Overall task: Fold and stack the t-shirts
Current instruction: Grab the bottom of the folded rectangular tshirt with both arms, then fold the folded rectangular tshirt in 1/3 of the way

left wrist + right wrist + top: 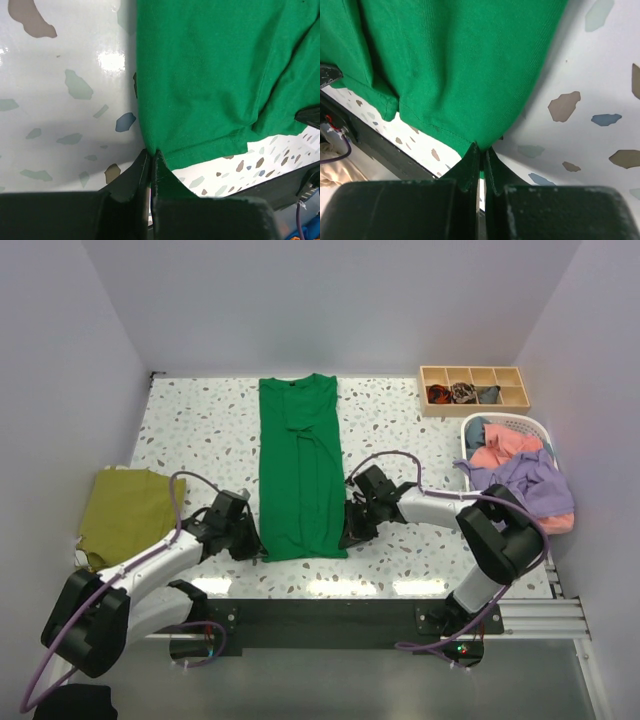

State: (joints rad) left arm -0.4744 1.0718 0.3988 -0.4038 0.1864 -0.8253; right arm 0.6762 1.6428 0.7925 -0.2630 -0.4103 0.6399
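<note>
While the green t-shirt point(300, 470) is stretching away lengthwise, left pincer point(151, 154) and right pincer point(481, 148) are pinching its near hem corners.

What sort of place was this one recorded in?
Probably a lab folding station: a speckled table boxed in by plain white walls, a green t-shirt laid flat, a basket of more shirts.

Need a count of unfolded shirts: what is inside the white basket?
In the basket: a coral-pink shirt, some blue cloth, and a lavender shirt spilling over its near rim. Anything beneath them is covered.
</note>
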